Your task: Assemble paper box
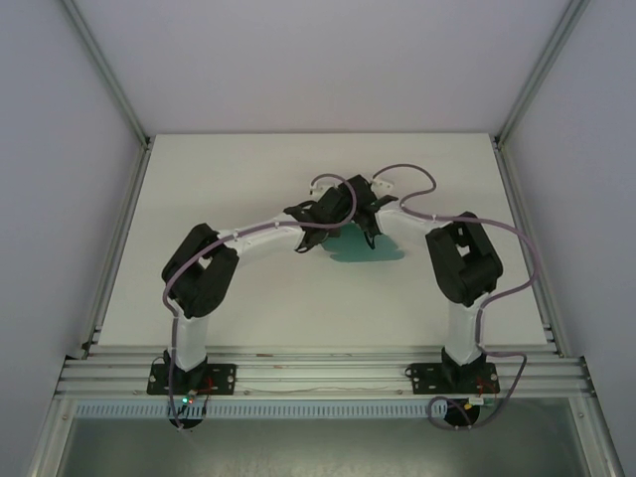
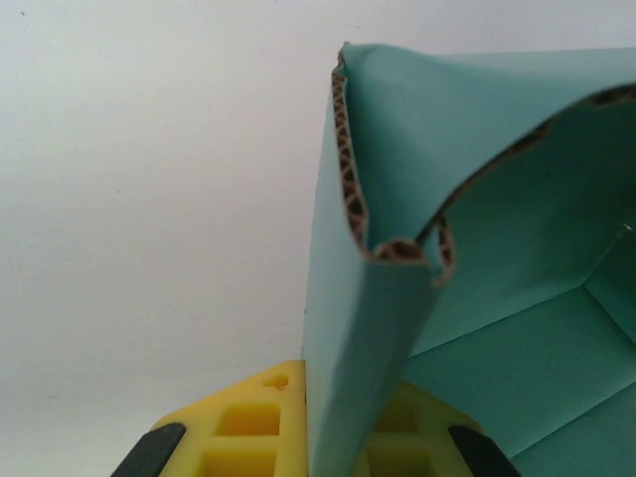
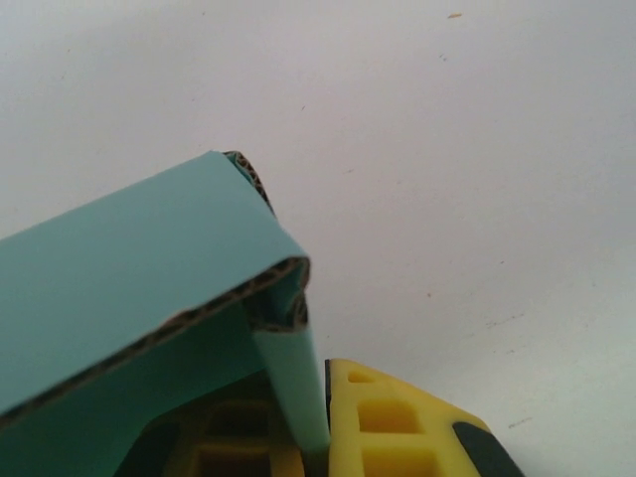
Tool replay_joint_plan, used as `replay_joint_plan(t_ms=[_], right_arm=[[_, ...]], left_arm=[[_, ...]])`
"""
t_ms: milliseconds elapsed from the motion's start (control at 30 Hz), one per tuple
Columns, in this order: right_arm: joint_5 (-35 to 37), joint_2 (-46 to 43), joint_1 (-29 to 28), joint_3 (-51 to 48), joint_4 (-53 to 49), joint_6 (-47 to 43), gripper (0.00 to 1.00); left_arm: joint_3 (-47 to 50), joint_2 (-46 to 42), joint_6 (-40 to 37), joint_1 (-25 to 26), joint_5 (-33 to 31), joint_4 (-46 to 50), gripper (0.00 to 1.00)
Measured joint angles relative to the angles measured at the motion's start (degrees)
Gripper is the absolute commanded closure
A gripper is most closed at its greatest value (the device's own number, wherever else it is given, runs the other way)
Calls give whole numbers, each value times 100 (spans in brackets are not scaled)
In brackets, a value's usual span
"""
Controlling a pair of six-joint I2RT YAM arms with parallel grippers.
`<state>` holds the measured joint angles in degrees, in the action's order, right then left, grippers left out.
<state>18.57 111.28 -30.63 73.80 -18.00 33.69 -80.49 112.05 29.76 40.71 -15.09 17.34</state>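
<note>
Room for moving is widest at the left of the overhead view, where the white surface [image 1: 219, 189] runs bare to the aluminium rail [image 1: 121, 238] along its left edge. The far edge meets the white back wall, and a matching rail borders the right edge. The left arm [image 1: 199, 273] rises from its base at the lower left, folds at a raised elbow and reaches rightwards to the middle of the frame, ending in the left gripper [image 1: 320, 214]. Its wrist view shows the left gripper [image 2: 333, 447] clenched on an upright wall of the paper box [image 2: 477, 149]. The card runs down between the yellow fingers [image 2: 248, 427], the corrugated cut edge curls near the centre of the frame, and the inner floor opens toward the lower right. Overhead, the paper box [image 1: 373, 250] sits on the surface at centre, just below the meeting grippers and partly under them; its visible teal spread is longer left-to-right than up-and-down. The right gripper [image 1: 366, 214] comes in from the right, close against the left one. Its wrist view shows the right gripper [image 3: 308, 447] grasping a narrow flap of the paper box [image 3: 129, 258] that drops between its fingers [image 3: 397, 417], with a folded panel slanting to the left edge of the frame. The right arm [image 1: 462, 263] stands at the lower right, elbow bent, forearm angled up and leftwards.
</note>
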Motion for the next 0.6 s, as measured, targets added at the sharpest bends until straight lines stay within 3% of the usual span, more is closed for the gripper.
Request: replay_joint_plan(t_ms=[167,233,267,500,600], right_arm=[[46,-98,0,-365,629,-105,97],[-39,-131,17,-535,1032,-367,75],[-116,-142,46,-634,1257,-487,71],[-981,-365,352,-1510,2697,-938,76],[-1504,-509,525,-1742,2970,-1043,88]], left_arm=[[2,61,26,-33,57,-114,100],[0,61,26,-37,59,-122,100],[2,61,31,-48,59,-98,100],[39,61,39,-63,122,-44,100],[68,61,24,-63,140,-68,100]])
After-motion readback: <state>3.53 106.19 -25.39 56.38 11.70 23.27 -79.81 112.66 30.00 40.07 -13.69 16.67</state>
